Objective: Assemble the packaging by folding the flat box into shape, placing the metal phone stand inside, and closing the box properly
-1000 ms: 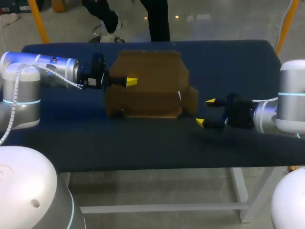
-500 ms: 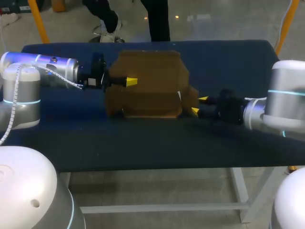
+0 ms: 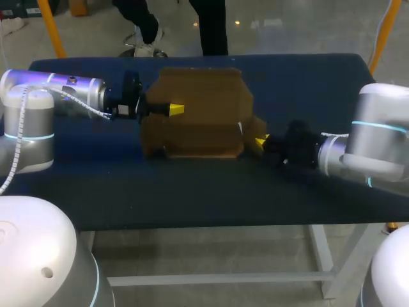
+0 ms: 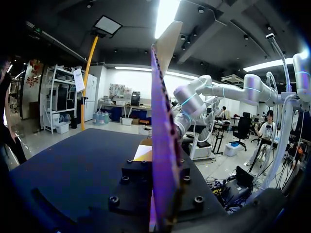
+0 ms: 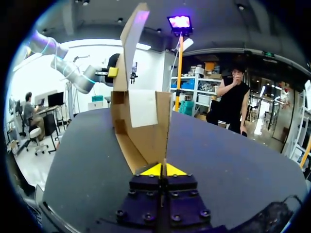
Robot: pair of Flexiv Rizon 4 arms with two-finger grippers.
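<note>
- Head view: cardboard box point(image 3: 198, 115) sits half-folded mid-table point(image 3: 192, 192), long axis running left to right, so one end faces each arm. The left gripper point(image 3: 174, 109) comes in level at the left end, one yellow tip showing on the near face of the upright back panel. The right gripper point(image 3: 261, 142) is down low at the right end, right on the end flap point(image 3: 255, 131). Can't spot the phone stand anywhere.
- Left wrist view: the box point(image 4: 160, 111) panel runs edge-on straight out between the fingers of the left gripper point(image 4: 158, 170). It looks clamped tight on that sheet, fingers barely apart.
- Right wrist view: the right gripper point(image 5: 163, 170) has its yellow tips squeezed nearly together, and the end flap point(image 5: 146, 141) rises edge-on dead ahead out of the pinch. The left gripper point(image 5: 112, 72) shows higher up at the far end.
- My guess: the right arm is the one placed to swing that flap, pivoting on its crease while the left braces.
</note>
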